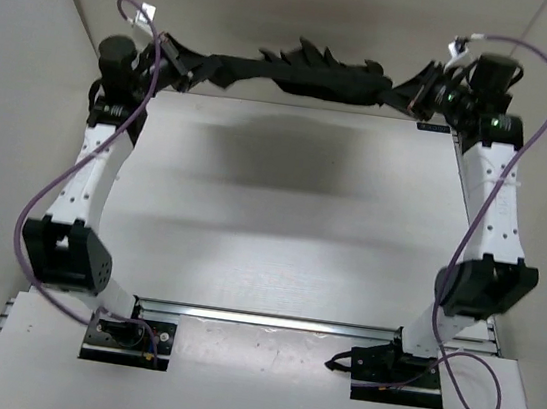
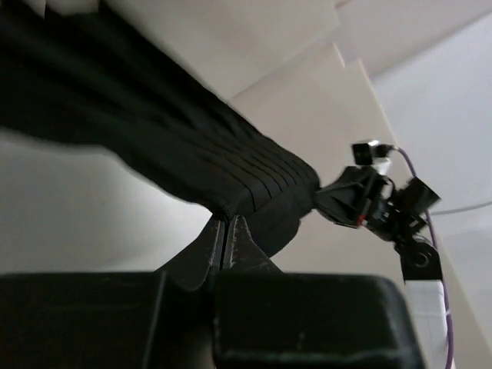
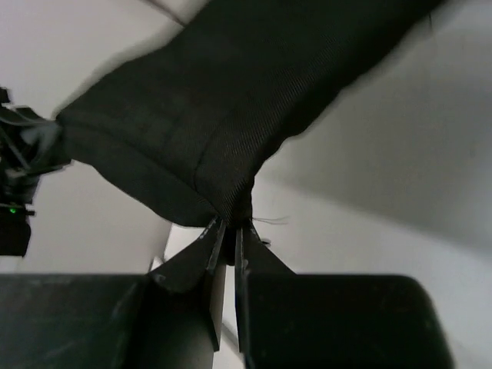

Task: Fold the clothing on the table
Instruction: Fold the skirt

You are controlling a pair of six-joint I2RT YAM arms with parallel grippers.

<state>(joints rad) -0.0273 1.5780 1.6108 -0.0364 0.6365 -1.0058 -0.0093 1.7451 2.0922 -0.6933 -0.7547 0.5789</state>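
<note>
One white desk fills the enclosure, with silver rails along its edges. Two white arms, the left arm and the right arm, reach from the near edge to the far corners. One piece of clothing, black with fine lengthwise pleat ridges, is held clear of the desk. It is drawn out in a bunched band above the far edge, corner to corner. There are two tools. The left tool is pressed together, pinching one end of the fabric. The right tool pinches the other end.
</note>
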